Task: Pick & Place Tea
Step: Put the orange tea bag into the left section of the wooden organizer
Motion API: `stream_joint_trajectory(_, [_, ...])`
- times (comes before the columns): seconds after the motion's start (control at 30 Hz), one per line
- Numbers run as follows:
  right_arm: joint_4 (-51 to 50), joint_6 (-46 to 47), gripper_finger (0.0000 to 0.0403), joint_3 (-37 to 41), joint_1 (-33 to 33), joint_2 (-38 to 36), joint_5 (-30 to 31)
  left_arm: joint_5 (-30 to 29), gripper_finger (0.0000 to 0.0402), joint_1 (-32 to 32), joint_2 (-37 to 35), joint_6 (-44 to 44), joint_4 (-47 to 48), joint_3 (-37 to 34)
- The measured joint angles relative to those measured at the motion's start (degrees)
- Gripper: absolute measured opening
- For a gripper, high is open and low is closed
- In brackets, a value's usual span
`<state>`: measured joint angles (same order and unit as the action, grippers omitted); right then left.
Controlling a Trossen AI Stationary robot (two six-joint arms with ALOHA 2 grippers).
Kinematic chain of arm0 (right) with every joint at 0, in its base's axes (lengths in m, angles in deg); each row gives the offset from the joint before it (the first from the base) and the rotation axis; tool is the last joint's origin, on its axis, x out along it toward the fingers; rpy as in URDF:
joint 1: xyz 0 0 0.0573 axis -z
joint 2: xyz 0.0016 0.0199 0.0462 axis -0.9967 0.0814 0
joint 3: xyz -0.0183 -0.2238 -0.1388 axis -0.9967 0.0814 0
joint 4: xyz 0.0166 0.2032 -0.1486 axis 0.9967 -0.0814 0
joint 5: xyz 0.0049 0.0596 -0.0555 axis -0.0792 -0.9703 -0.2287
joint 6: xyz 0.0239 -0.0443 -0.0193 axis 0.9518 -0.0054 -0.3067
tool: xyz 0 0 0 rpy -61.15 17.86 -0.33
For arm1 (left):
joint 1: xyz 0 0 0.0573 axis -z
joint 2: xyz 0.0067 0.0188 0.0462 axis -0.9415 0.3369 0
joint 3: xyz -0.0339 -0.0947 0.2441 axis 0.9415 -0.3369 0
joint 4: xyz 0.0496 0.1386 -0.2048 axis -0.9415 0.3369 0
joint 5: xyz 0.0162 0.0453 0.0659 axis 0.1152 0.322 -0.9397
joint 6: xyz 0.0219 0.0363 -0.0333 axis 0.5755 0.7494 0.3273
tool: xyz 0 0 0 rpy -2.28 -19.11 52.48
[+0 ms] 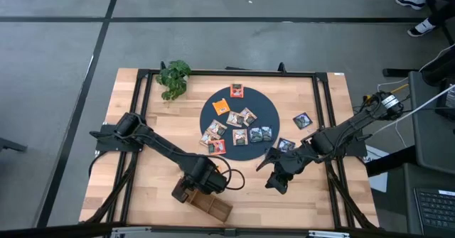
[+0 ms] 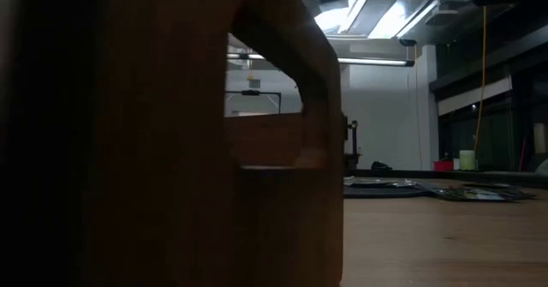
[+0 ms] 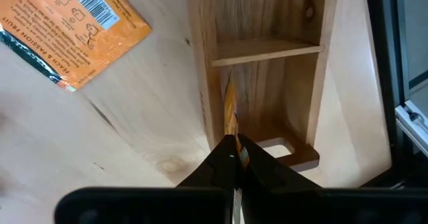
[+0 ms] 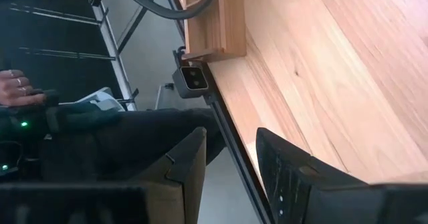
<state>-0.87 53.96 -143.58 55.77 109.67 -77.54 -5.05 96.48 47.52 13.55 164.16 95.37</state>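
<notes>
Left end effector [image 3: 234, 158] clamped on an orange tea sachet [image 3: 229, 114] inside the long narrow brown wooden compartment tray [image 1: 207, 201].

In the high view the tray lay at the lower centre of the pale wooden desk [image 1: 142, 181], with the other small square tea sachets [image 1: 238, 130] scattered on and just beside the dark round mat [image 1: 270, 110] at the frame's centre. Only the left wrist view showed the pinched sachet standing on edge in a compartment, and another orange sachet [image 3: 67, 30] lying flat at its upper left. The right end effector [image 1: 270, 174], lower right of centre, stood open and empty. The low view was mostly blocked by the tray's dark wall.
</notes>
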Motion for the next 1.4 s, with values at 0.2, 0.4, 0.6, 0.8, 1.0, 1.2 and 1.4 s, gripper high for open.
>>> stream_joint_trajectory(0.2, [0.02, 0.02, 0.0135, 0.0, -0.28, 0.0, 1.4, 0.17, 0.0007, 0.42, 0.0, -0.01, -0.04, 0.0])
stream_joint_trajectory(0.4, [0.02, -0.39, 0.0135, 0.0, -0.28, 0.0, 1.4, 0.16, 0.0042, 0.42, 0.0, -0.06, 0.07, 0.0])
stream_joint_trajectory(0.6, [0.04, -1.51, 0.0135, 0.0, -0.26, 0.0, 2.01, -0.28, 0.0085, 0.33, 0.0, -1.85, 1.39, 0.93])
stream_joint_trajectory(0.8, [0.04, -1.87, 0.0135, 0.0, -0.26, 0.0, 4.35, -3.26, 0.0097, -1.68, -2.6, -5.74, 3.31, 4.4])
stream_joint_trajectory(1.0, [0.28, -1.88, 0.0135, 0.0, -0.26, 0.04, 7.15, -7.19, 0.0097, -4.77, -9.52, -8.01, -4.2, 4.66])
stream_joint_trajectory(1.2, [4.39, -1.68, 0.0135, 0.0, -0.39, 1.88, 9.74, -5.37, 0.0097, -8.17, -13.35, -10.37, -15.43, -0.57])
stream_joint_trajectory(1.4, [11.81, -1.91, 0.0132, 0.01, -1.13, 8.36, 10.45, 3.61, 0.0097, -12.03, -13.94, -15.56, -26.28, -12.69])
